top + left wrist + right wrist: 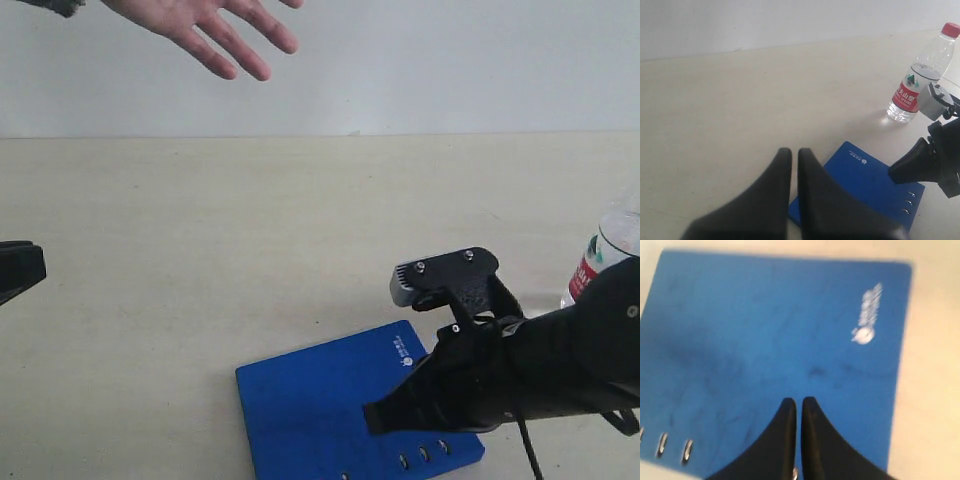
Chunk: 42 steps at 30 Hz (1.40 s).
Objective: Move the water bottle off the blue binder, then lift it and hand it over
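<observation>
The blue binder [330,405] lies flat on the table near the front; its white logo and spine slots show on the blue binder [775,340] and the blue binder [865,182] too. The water bottle [920,75] stands upright on the table beside the binder, off it; at the right edge of the exterior view only part of the water bottle [605,250] shows. My right gripper [798,401] hovers over the binder, shut and empty; its tip [372,418] is above the binder's spine side. My left gripper [794,151] is shut and empty, well left of the binder.
A person's open hand [215,30] reaches in at the top left of the exterior view, above the beige table [200,260]. A part of the left arm [18,270] shows at the left edge. A white wall stands behind the table.
</observation>
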### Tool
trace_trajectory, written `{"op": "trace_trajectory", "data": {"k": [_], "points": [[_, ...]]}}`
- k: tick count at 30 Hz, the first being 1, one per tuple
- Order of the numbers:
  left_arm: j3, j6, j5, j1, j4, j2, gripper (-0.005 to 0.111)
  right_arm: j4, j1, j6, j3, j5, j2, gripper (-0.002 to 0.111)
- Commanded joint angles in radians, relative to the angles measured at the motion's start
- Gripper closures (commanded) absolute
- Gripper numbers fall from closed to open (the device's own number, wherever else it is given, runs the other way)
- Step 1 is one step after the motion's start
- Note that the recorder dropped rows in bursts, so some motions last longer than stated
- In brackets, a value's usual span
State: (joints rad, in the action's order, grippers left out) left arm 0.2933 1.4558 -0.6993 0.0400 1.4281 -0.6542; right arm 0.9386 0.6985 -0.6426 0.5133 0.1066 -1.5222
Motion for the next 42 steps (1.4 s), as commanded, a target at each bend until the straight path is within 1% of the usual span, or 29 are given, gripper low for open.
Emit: {"op": "trace_trajectory", "data": {"k": [1, 3, 8, 13, 15, 18, 20, 22, 25, 27, 30, 33, 37, 39, 42], "points": [[0.003, 0.004, -0.015, -0.003, -0.004, 0.007, 0.102, -0.003, -0.003, 0.013, 0.004, 0.048, -0.043, 0.108], [0.003, 0.004, -0.015, -0.003, -0.004, 0.007, 0.102, -0.003, -0.003, 0.014, 0.004, 0.089, -0.078, 0.108], [0.003, 0.004, -0.015, -0.003, -0.004, 0.007, 0.102, -0.003, -0.003, 0.111, 0.004, 0.148, -0.146, 0.108], [0.003, 0.004, -0.015, -0.003, -0.004, 0.007, 0.102, -0.005, 0.001, 0.077, 0.004, 0.305, -0.15, 0.108], [0.003, 0.004, -0.015, -0.003, -0.004, 0.007, 0.102, -0.003, 0.02, 0.046, 0.004, 0.323, -0.15, 0.108], [0.003, 0.004, -0.015, -0.003, -0.004, 0.007, 0.102, -0.003, 0.065, 0.008, 0.011, 0.287, -0.136, 0.108], [0.003, 0.004, -0.015, -0.003, -0.004, 0.007, 0.102, -0.003, 0.085, -0.022, 0.026, 0.216, -0.118, 0.108], [0.003, 0.004, -0.015, -0.003, -0.004, 0.007, 0.102, -0.008, 0.09, -0.047, 0.046, 0.094, -0.101, 0.108], [0.003, 0.004, -0.015, -0.003, -0.004, 0.007, 0.102, -0.008, 0.09, -0.048, 0.062, -0.156, -0.096, 0.108], [0.003, 0.004, -0.015, -0.003, -0.009, 0.007, 0.102, -0.008, 0.081, -0.051, 0.08, -0.231, -0.116, 0.108], [0.003, 0.004, -0.029, -0.003, -0.013, 0.007, 0.102, -0.008, 0.04, -0.087, 0.125, -0.18, -0.169, 0.108], [0.003, 0.004, -0.041, -0.003, -0.038, 0.007, 0.102, -0.01, 0.018, -0.132, 0.188, -0.053, -0.207, 0.108], [0.003, 0.002, -0.038, -0.003, -0.04, 0.007, 0.102, -0.014, 0.02, -0.4, 0.248, 0.17, -0.209, 0.108], [0.003, 0.002, -0.035, -0.003, -0.04, 0.007, 0.102, -0.014, 0.02, -0.441, 0.254, 0.148, -0.209, 0.108], [0.003, 0.002, -0.035, -0.003, -0.04, 0.007, 0.102, -0.01, 0.018, -0.402, 0.256, -0.014, -0.211, 0.108]]}}
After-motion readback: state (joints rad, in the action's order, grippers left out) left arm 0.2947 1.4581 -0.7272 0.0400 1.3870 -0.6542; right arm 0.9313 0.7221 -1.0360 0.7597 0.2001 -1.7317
